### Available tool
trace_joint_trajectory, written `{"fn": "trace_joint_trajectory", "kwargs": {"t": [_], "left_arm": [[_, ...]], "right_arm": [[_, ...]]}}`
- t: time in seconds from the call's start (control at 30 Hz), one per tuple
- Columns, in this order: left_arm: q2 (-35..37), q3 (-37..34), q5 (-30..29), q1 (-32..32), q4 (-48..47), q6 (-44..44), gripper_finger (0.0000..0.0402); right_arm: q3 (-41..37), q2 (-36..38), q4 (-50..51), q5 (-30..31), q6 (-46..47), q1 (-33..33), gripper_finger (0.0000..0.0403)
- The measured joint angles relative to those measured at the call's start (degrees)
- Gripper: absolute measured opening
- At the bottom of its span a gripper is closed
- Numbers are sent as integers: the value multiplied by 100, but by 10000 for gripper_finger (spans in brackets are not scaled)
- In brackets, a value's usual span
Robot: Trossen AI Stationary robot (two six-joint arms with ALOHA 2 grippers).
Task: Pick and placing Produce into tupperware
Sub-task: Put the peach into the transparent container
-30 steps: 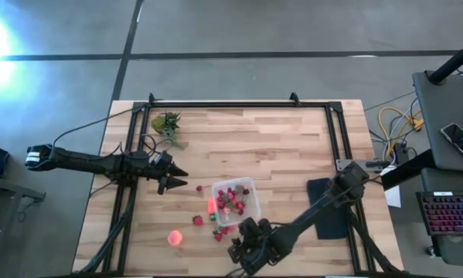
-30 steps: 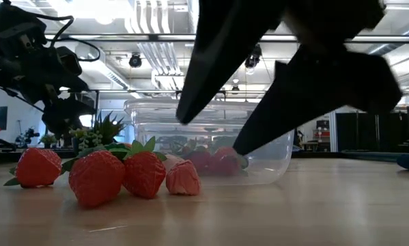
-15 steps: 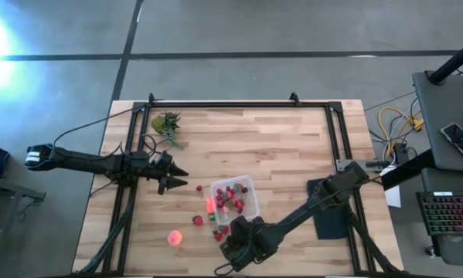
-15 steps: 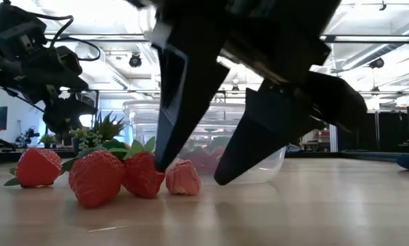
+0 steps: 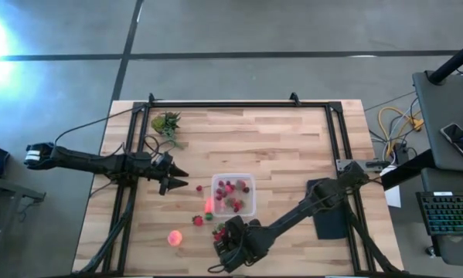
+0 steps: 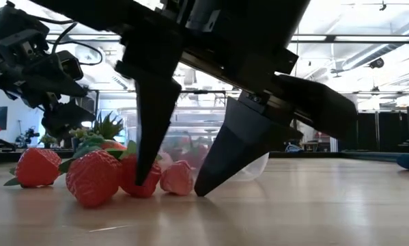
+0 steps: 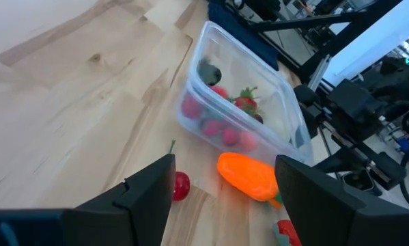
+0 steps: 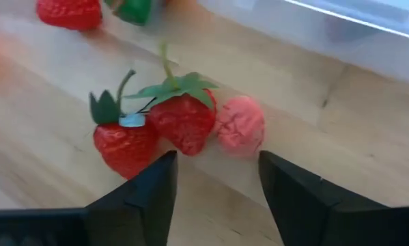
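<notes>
The clear tupperware (image 5: pixel 247 182) stands at the table's middle with several strawberries (image 7: pixel 221 130) inside. Loose strawberries (image 6: pixel 93 179) lie on the wood toward the near edge, and the round orange-pink fruit (image 5: pixel 175 238) lies to their left. My right gripper (image 6: pixel 173 187) is open, tips down at the table. It straddles a red strawberry (image 8: pixel 184 121) and a pale pink berry (image 8: pixel 240 126). My left gripper (image 5: pixel 174 181) hovers open to the left of the tupperware, holding nothing. My right gripper points steeply down with one finger (image 6: pixel 149 137) in front of a red strawberry (image 6: pixel 130 183) and the other beside the pale pink berry (image 6: pixel 177 178). Whether either finger touches a berry I cannot tell.
An orange carrot-like piece (image 7: pixel 247 175) and a small red cherry-like fruit (image 7: pixel 181 185) lie left of the tupperware. A green leafy clump (image 5: pixel 167 123) sits at the far left, and a flat black pad (image 5: pixel 330 218) lies to the right. Black frame rails border the table.
My right gripper has travelled toward the table's left edge and come down, from in front of the tupperware to the loose strawberries, until its fingertips reached the table on either side of them. It has also tipped more steeply downward.
</notes>
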State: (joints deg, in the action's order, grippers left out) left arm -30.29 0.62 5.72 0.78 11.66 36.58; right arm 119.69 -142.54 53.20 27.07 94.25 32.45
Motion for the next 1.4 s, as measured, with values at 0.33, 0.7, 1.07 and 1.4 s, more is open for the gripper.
{"fn": "trace_joint_trajectory", "kwargs": {"t": [0.33, 0.7, 1.07, 1.4], "left_arm": [[-203, 0, 2, 0, 283, 2, 238], [-434, 0, 7, 0, 395, 3, 238], [-766, 0, 8, 1, 432, 4, 238], [-774, 0, 15, 1, 475, 2, 238]], "right_arm": [[226, -11, 617, 192, 349, -15, 153], [1, -11, 770, 271, 756, -11, 163], [-16, -11, 737, 300, 840, -60, 187], [-92, 7, 762, 413, 1033, -249, 187]]}}
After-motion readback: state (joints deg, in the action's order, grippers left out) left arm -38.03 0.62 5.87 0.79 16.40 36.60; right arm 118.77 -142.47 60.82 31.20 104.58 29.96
